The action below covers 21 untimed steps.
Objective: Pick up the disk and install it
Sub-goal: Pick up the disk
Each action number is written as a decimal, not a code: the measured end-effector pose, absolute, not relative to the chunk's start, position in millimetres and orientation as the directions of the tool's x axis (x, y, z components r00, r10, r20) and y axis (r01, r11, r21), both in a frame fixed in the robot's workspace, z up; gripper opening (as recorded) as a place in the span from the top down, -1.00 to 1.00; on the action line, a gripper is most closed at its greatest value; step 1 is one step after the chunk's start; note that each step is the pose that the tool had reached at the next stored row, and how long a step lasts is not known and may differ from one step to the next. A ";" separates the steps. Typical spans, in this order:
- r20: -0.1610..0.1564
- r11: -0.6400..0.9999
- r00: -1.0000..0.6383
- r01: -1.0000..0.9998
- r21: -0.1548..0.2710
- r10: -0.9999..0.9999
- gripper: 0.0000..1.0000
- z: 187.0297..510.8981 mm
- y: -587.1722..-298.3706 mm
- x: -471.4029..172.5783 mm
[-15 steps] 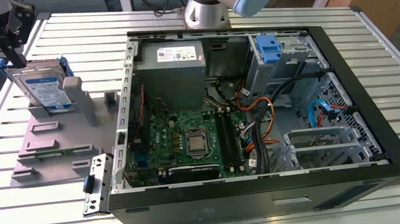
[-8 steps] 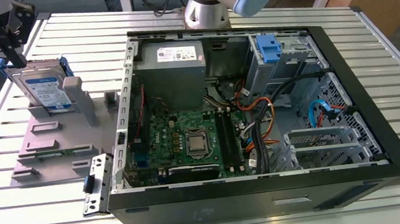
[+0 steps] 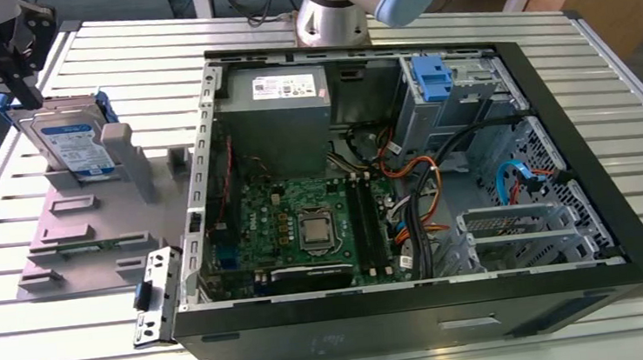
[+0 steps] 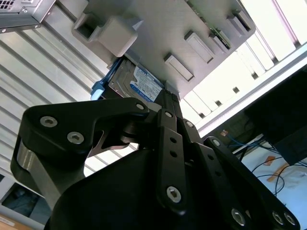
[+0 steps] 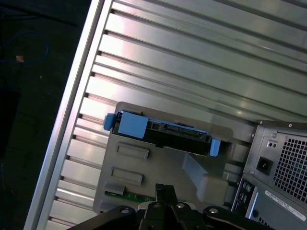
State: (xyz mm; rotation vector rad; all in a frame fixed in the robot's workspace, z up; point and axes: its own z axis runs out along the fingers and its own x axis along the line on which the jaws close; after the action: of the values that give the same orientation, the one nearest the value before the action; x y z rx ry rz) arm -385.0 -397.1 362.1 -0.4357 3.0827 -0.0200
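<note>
Silver, blue-railed, the disk (image 3: 68, 143) is standing upright in a grey holder (image 3: 84, 236) at the exterior view's left. The gripper (image 3: 13, 89) is hovering just above it, seemingly holding nothing, its jaws fully shut. Alongside, the open black case (image 3: 426, 310) is housing a motherboard (image 3: 302, 225). In the second wrist view the disk's label (image 4: 146, 85) is peeking past the gripper. In the first wrist view its top edge is showing: rigid, weighty, shock-sensitive, I'd judge, best pinched across the flat faces.
</note>
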 end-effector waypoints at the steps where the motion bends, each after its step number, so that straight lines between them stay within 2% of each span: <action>1: -0.026 0.960 -0.960 -0.278 -0.017 -0.278 0.79 362.1 -397.1 -385.0; 21: -0.026 0.954 -0.954 -0.299 -0.017 -0.299 0.79 362.1 -397.1 -385.1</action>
State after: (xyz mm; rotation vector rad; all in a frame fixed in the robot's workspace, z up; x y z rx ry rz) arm -385.1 -397.1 362.1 -0.4706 3.0774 -0.0197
